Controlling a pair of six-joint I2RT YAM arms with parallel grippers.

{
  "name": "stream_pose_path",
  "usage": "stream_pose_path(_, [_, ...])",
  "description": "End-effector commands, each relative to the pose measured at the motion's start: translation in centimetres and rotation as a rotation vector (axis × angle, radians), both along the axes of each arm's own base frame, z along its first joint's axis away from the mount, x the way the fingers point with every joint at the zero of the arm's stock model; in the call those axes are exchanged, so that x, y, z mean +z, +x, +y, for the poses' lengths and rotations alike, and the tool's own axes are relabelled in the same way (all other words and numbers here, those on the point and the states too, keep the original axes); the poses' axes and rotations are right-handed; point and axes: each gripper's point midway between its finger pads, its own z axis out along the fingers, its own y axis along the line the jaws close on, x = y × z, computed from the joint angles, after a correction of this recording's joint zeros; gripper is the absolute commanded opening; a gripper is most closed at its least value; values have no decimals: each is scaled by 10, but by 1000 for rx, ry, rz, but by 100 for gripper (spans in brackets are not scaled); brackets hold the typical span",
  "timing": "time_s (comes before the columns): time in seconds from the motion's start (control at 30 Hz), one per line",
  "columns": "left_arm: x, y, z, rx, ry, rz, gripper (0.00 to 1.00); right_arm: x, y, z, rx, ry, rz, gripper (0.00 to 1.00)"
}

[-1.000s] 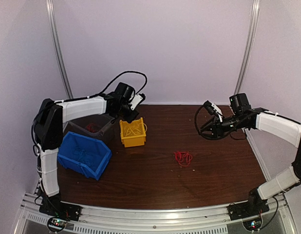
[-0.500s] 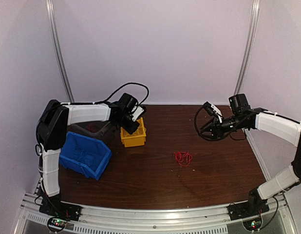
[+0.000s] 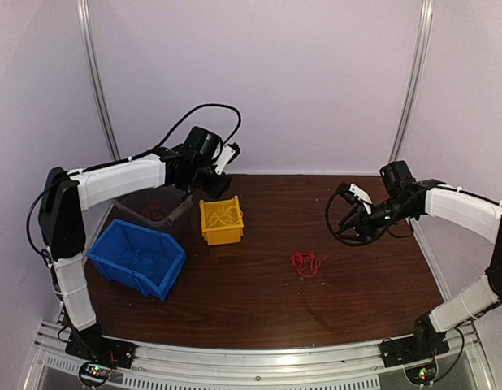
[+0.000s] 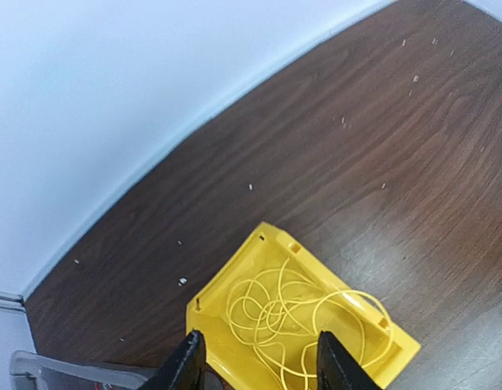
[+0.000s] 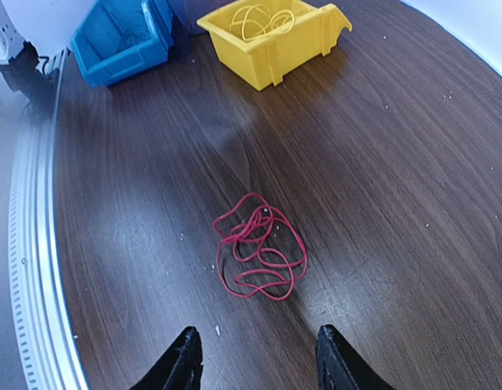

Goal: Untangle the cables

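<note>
lifting away from the yellow bin (image 4: 227,266), the left fingers (image 4: 255,366) have just gone from pinched shut and dipped low into it to parted and raised above it. the yellow cable (image 4: 292,317) lies loose in that bin as a slack scribble of loops, touching neither finger. i read that as a release just made: one colour is sorted, and this arm is free.

the yellow bin stands near the far edge of the surface (image 3: 259,301), left of the middle. the blue bin (image 3: 166,280) is towards the left edge and the grey bin (image 3: 133,213) sits behind it. something red shows in the grey bin, too small to name.

what seems left is the red cable (image 5: 259,248), a small knot of loops by itself on bare wood. it lies a little right of the middle, about halfway between the far and near edges and well apart from every bin.

the right fingers (image 5: 255,357) have drifted slightly inward from the right edge and hover above the surface, about half parted and holding nothing. the red cable lies ahead of them in the wrist view, not yet touched.
</note>
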Motion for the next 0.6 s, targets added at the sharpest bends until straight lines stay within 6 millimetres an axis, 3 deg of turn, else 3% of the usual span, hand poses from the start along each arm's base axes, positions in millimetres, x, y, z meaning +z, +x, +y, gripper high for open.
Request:
stream_pose_path(0.0, [97, -24, -16, -38, -157, -183, 48, -30, -9, -15, 24, -134, 26, 49])
stream_pose_path(0.1, [108, -52, -34, -96, -217, -226, 49, -44, -6, -18, -8, -158, 49, 48])
stream_pose_path(0.23, [99, -96, -69, -204, -324, -201, 48, -53, -3, -14, 12, -173, 58, 47])
stream_pose_path(0.43, [46, -144, -118, -363, -451, 23, 39, -70, -4, -1, 75, -170, 114, 43])
stream_pose_path(0.57, [9, -149, -123, -309, -453, 124, 38, -92, -9, 6, 105, -211, 121, 44])
